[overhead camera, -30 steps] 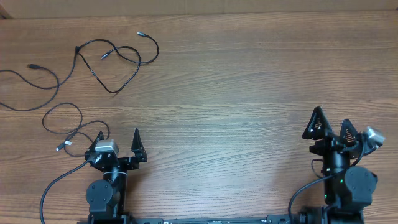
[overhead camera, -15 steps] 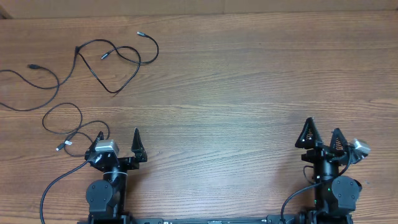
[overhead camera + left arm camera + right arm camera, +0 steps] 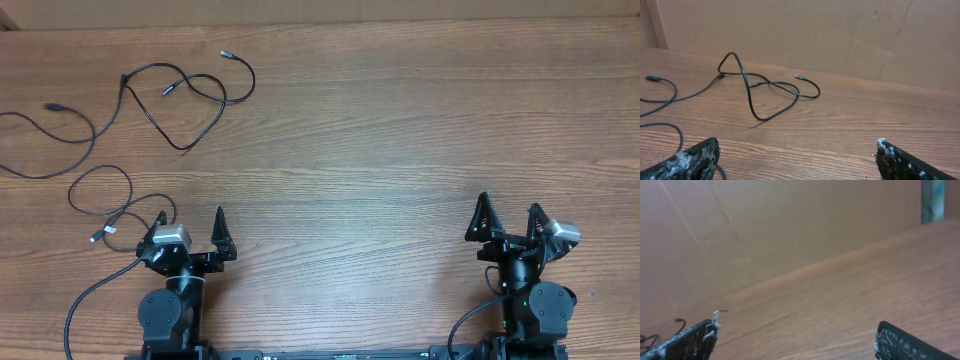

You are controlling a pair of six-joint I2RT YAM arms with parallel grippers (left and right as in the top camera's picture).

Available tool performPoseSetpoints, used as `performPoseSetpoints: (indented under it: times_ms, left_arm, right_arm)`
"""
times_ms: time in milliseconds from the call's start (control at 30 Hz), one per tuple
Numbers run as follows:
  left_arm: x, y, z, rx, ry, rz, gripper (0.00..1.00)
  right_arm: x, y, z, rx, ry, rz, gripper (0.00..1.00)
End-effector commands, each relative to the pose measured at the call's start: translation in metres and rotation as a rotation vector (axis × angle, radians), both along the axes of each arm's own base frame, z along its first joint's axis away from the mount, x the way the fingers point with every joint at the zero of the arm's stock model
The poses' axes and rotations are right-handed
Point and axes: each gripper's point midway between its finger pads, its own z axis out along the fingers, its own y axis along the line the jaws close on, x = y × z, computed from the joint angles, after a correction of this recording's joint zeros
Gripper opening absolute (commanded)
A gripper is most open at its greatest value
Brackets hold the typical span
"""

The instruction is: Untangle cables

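Overhead, thin black cables (image 3: pixel 186 110) sprawl in loose loops, running mostly left-right on the wood-grain worktop (image 3: pixel 380 130); left gripper (image 3: pixel 190 216) and right gripper (image 3: pixel 510 205) fingers are spread wide, empty.

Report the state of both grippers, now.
Left gripper: open, holding nothing.
Right gripper: open, holding nothing.

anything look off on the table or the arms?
Nothing spilled or broken. The far looped cable crosses itself and arches up off the table. White fuzz clings to the fingertips of the left gripper; looks like pad wear or lint.
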Motion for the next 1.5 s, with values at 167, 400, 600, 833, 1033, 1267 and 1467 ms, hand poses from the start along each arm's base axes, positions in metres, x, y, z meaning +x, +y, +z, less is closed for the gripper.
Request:
performPoseSetpoints:
  times_ms: [167, 400, 600, 833, 1033, 1267, 1467]
  left_arm:
    - [-0.0001, -0.0016, -0.0002, 0.021, -0.002, -0.011, 1.00]
    - [-0.0001, -0.0015, -0.0002, 0.021, -0.002, -0.011, 1.00]
    - [-0.0001, -0.0016, -0.0002, 0.021, -0.002, -0.011, 1.00]
    - [-0.0001, -0.0015, -0.0002, 0.021, -0.002, -0.011, 0.99]
    - [-0.0001, -0.0016, -0.0002, 0.021, -0.002, -0.011, 0.99]
    - [-0.0001, -0.0015, -0.0002, 0.021, -0.002, -0.011, 1.00]
    - [-0.0001, -0.0015, -0.0002, 0.021, -0.002, -0.011, 1.00]
  right_arm:
    - [0.0009, 0.0037, -0.0056, -0.037, 0.001, 0.019, 1.00]
    - [0.0011, 0.0122, -0.0056, -0.184, 0.004, 0.071, 1.00]
    - [0.0011, 0.0116, -0.0057, -0.290, 0.008, 0.069, 1.00]
    - [0.0011, 0.0116, -0.0058, -0.354, 0.010, 0.070, 1.00]
    - [0.0011, 0.0114, -0.0058, -0.357, 0.011, 0.069, 1.00]
    - [0.0011, 0.0115, -0.0056, -0.349, 0.010, 0.070, 1.00]
    - [0.0011, 0.0115, -0.0056, -0.349, 0.010, 0.070, 1.00]
